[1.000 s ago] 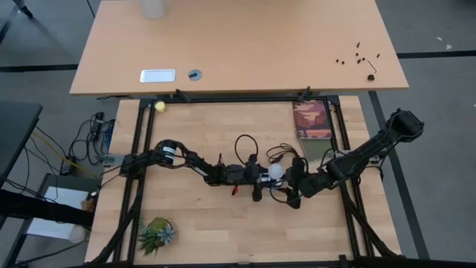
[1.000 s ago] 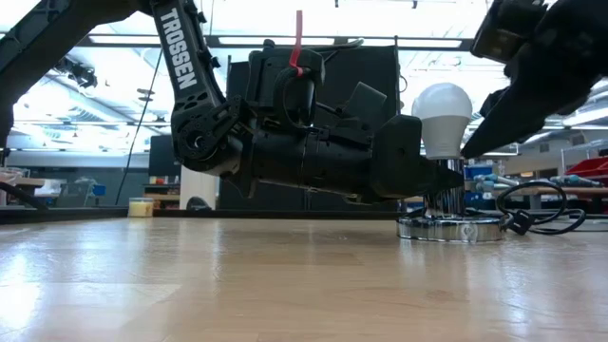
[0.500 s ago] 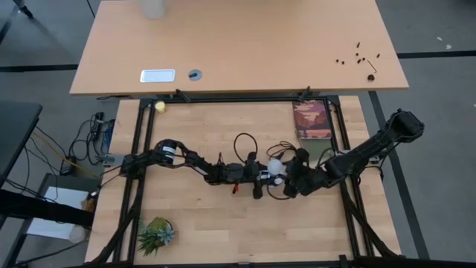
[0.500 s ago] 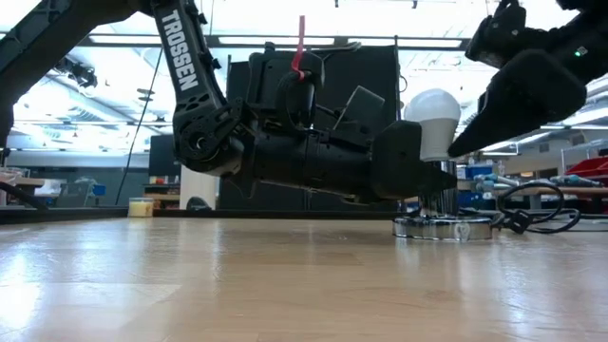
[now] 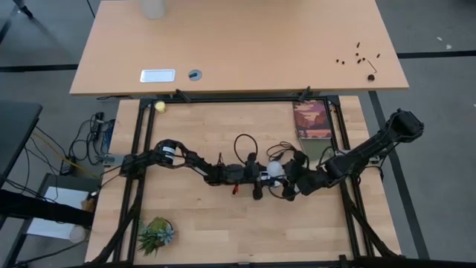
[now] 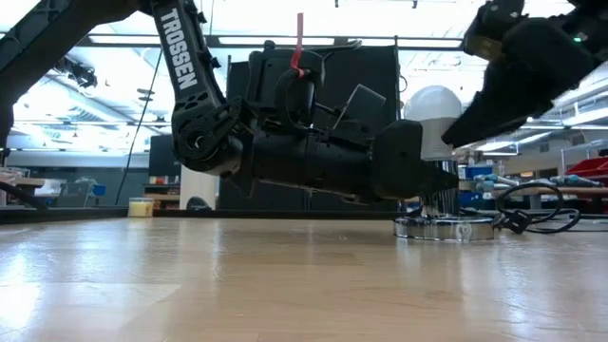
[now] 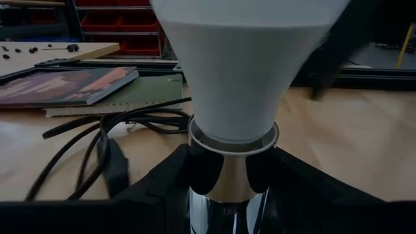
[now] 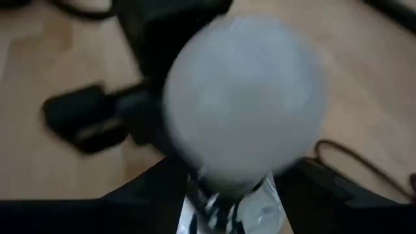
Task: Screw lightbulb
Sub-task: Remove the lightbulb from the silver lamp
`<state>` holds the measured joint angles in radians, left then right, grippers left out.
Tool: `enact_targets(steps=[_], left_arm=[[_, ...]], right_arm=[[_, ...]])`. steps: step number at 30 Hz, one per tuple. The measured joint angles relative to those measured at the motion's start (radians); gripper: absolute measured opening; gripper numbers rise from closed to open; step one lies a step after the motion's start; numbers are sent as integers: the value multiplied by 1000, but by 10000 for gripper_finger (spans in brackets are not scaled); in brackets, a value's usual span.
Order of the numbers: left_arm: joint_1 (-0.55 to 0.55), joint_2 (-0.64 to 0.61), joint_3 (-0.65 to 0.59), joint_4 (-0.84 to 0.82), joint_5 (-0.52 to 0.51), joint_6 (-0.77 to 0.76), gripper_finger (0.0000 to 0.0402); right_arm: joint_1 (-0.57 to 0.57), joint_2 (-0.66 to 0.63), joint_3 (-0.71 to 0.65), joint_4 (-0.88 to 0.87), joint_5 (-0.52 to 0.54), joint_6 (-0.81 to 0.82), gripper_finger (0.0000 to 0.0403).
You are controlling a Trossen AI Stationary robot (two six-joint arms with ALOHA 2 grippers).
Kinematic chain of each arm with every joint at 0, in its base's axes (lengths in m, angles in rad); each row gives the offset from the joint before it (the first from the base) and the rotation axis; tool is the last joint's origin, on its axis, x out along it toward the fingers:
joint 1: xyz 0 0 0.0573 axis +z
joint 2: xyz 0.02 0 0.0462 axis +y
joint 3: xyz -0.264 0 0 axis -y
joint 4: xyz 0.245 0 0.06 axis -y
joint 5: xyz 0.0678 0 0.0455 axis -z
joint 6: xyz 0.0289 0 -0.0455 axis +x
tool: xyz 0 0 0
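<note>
The white lightbulb (image 5: 276,169) stands upright with its base in a chrome socket (image 6: 445,228) whose round disc rests on the wooden table near its middle. My left gripper (image 5: 262,176) lies low and level from the table's left, shut on the socket below the lightbulb (image 7: 244,65). My right gripper (image 5: 288,179) comes slanting down from the table's right and is shut on the lightbulb (image 8: 244,104). The screw base is hidden inside the socket. My left gripper pinches the socket's chrome neck (image 7: 224,179) between its two fingers (image 7: 195,172), just under the bulb. The fingers come level from the table's left. The socket stands upright with its disc on the table. My right gripper holds the lightbulb's rounded body between its two fingers (image 8: 153,188), one on each side. It comes slanting down from the table's right and meets the bulb's side (image 6: 459,133). The bulb stands upright in the socket.
The socket's black cord (image 5: 242,141) loops on the table behind the grippers, with its switch (image 7: 110,162) beside the socket. A book (image 5: 312,119) lies at the far right, a small plant (image 5: 156,232) at the near left, a yellow ball (image 5: 159,106) at the far left.
My right gripper has swung around the lightbulb, first toward the far edge and then a little back, turning its wrist with its hold kept. The bulb leaned briefly toward the left gripper and stands upright again. The socket's disc has shifted slightly on the table.
</note>
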<state>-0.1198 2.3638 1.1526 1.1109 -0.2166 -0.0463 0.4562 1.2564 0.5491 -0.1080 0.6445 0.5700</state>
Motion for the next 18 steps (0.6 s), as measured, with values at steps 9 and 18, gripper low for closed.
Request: enact_targets(steps=[9, 18], left_arm=[[-2, 0, 1, -14, -6, -7, 188], [-2, 0, 1, -14, -10, 10, 188]], right_arm=[[-28, -29, 2, -287, 27, -47, 229], [-18, -90, 52, -495, -15, 180, 229]])
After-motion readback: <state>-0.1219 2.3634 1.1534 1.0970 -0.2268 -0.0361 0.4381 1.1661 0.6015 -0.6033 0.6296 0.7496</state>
